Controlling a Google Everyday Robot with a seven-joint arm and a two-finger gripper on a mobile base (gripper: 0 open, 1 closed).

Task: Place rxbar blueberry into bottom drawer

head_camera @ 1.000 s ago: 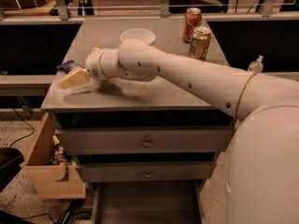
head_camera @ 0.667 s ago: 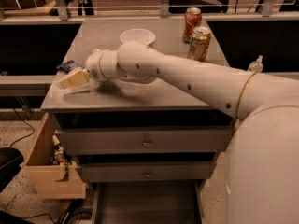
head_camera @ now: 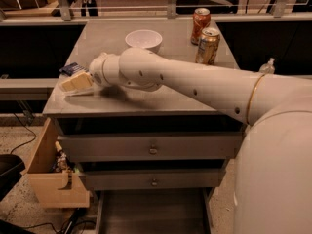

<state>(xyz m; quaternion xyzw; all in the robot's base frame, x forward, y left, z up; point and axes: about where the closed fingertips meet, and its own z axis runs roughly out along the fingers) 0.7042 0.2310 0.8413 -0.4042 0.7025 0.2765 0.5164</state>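
The rxbar blueberry [head_camera: 72, 68] is a dark blue wrapper lying near the left edge of the grey cabinet top [head_camera: 161, 99]. Part of it is hidden behind my gripper. My gripper [head_camera: 74, 83] reaches left across the cabinet top and sits low over the surface, just in front of the bar and close to it. I cannot see whether it touches the bar. The bottom drawer [head_camera: 151, 212] is pulled out at the foot of the cabinet, a wide dark tray with nothing showing in it.
A white bowl [head_camera: 144, 39] stands at the back middle of the top, and two cans [head_camera: 201, 23] [head_camera: 208, 46] at the back right. Two knob-fronted drawers [head_camera: 152, 147] are closed. A light wooden box [head_camera: 51, 177] hangs at the cabinet's left side.
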